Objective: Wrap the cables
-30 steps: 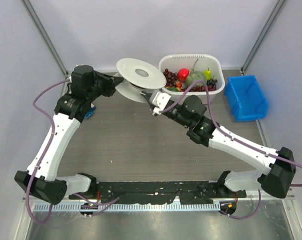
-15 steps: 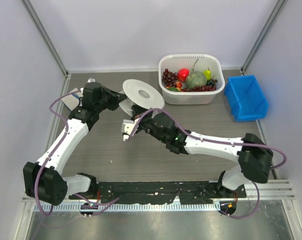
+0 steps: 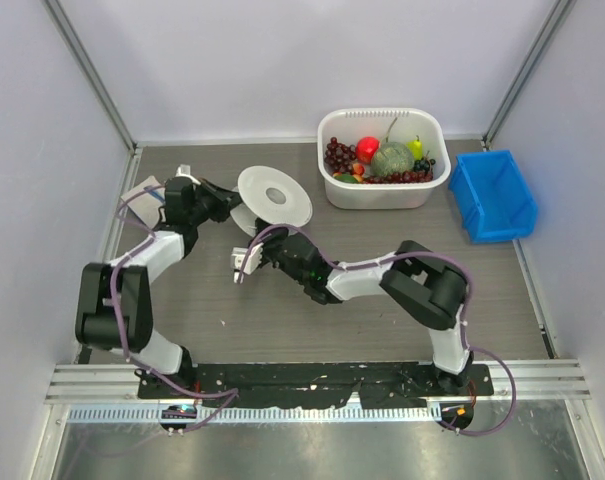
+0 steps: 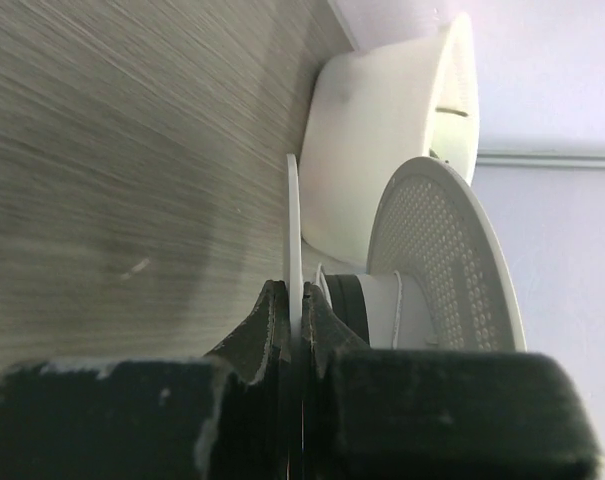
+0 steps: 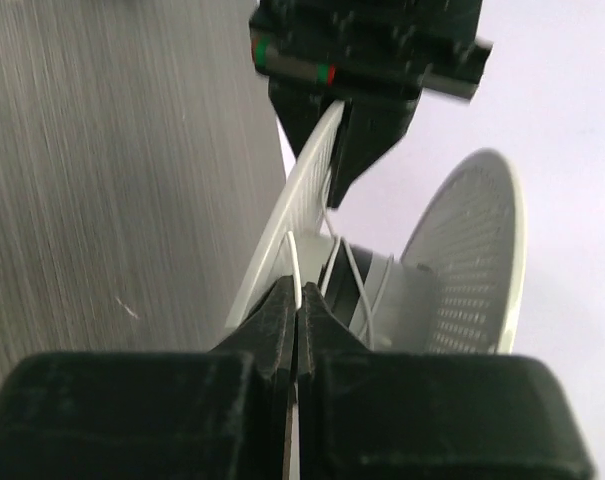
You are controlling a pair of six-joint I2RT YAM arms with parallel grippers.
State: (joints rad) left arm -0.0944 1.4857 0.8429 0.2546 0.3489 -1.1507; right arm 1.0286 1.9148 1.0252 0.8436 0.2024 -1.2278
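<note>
Now left gripper (image 4: 293, 298) clamps perforated round spool (image 3: 273, 197) by its flange, right gripper (image 5: 297, 300) pinches thin white cord (image 5: 295, 262); spool's drifted slightly left.

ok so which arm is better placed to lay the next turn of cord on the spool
Right, probably. The right gripper is shut on the cord close beside the hub, while the left gripper is clamped on the flange of the spool, steadying it.

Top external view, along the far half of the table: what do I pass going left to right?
Left arm → white spool → white tub of fruit → blue bin. I leave out the right arm's jaws, which sit under the spool's span.
</note>
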